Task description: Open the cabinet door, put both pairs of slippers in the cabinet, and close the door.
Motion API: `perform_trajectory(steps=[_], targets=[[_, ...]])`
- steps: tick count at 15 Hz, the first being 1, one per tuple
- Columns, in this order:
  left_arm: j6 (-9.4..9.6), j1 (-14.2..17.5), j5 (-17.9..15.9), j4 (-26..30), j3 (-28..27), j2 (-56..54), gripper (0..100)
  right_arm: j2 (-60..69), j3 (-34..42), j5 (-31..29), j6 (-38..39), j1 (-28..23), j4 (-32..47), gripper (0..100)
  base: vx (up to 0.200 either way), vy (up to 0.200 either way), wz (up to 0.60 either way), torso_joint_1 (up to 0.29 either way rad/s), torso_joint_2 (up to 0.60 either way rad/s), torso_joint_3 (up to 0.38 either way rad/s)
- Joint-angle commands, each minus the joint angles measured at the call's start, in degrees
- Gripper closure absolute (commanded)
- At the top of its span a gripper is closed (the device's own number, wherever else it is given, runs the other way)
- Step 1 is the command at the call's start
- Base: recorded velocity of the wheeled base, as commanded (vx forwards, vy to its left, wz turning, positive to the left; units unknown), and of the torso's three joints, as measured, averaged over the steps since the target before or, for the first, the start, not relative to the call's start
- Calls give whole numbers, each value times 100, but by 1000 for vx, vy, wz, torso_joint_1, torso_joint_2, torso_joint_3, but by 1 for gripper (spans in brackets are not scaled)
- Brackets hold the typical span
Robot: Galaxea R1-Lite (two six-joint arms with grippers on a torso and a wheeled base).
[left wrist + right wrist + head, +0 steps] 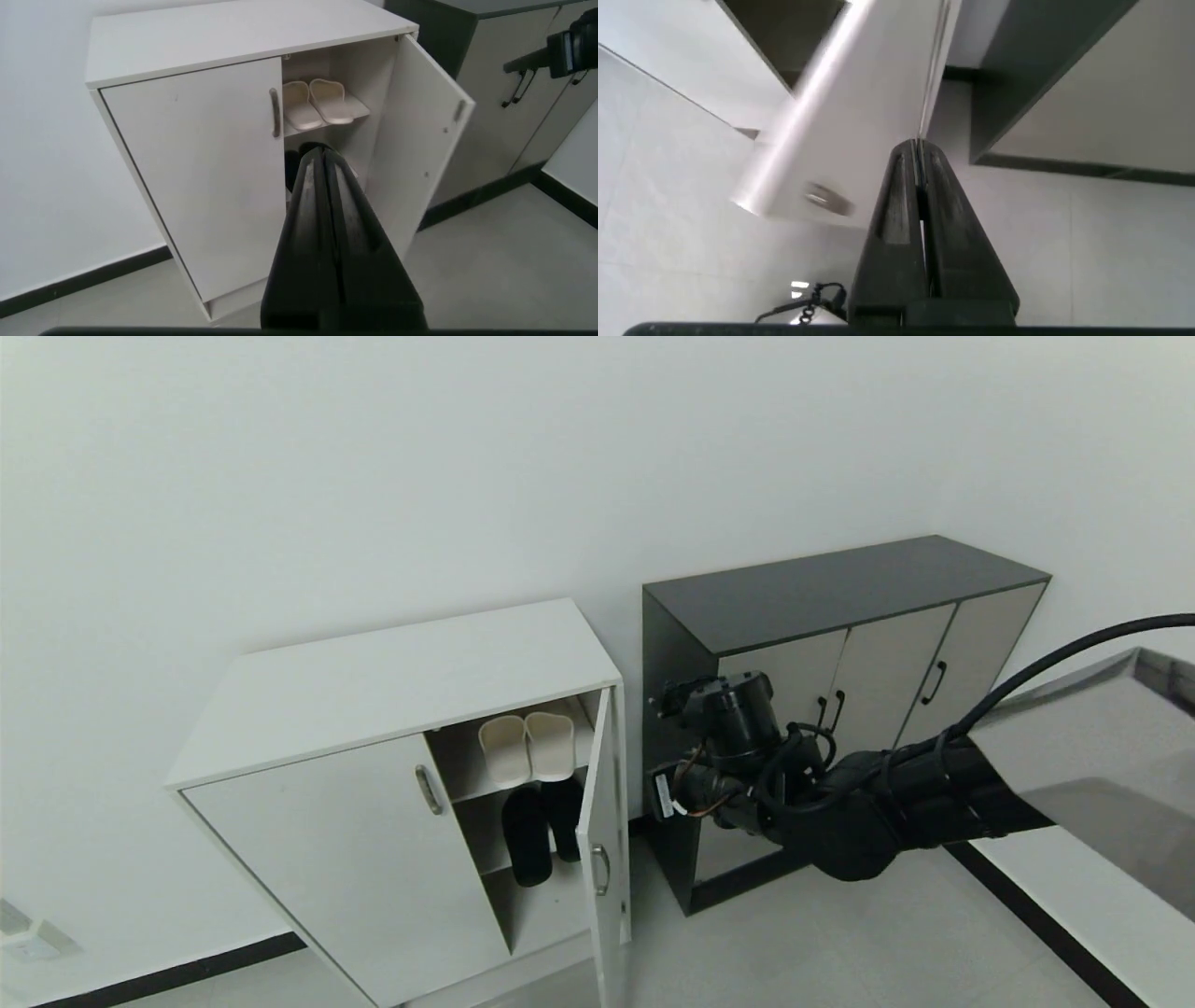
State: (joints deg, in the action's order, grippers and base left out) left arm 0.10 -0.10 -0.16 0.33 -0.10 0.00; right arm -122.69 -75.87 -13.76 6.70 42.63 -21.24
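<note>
Dark grey cabinet [840, 583]: against the wall, just beside the white unit on its right; doors closed.

White cabinet [392, 663]: against the wall. Left door [345, 859] closed; right door [602, 784] swung wide open, its edge out toward the room.

Right gripper [920, 149]: fingers pressed together, holding nothing, tip aimed at the open door's edge; contact cannot be told.

Left gripper [319, 154]: fingers together, empty, facing the open compartment from in front.

Black slippers [541, 831]: pair, side by side on the lower shelf inside.

White slippers [527, 747]: pair, side by side on the upper shelf.
</note>
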Motion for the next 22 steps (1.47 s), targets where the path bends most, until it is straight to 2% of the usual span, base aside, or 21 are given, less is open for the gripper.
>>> perform_trajectory(steps=[1,2,11,13,15,22], targets=[[-1,1,-2,2,1,0,100,324,2,5,-11,-62,-3,100,0,0,0,0,0,0],[-1,1,-2,2,1,0,100,333,11,5,-11,-62,-3,100,0,0,0,0,0,0],[-1,1,-2,2,1,0,100,386,178,216,-11,-44,-3,100,0,0,600,3,5,1],[-1,1,-2,-7,1,0,100,439,354,471,-20,-62,-3,100,0,0,0,0,0,0],[-1,1,-2,2,1,0,100,535,468,471,-20,-97,-21,100,0,0,0,0,0,0],[8,1,-11,2,1,0,100,1467,2156,629,-416,-378,-82,100,29,0,0,0,0,0]])
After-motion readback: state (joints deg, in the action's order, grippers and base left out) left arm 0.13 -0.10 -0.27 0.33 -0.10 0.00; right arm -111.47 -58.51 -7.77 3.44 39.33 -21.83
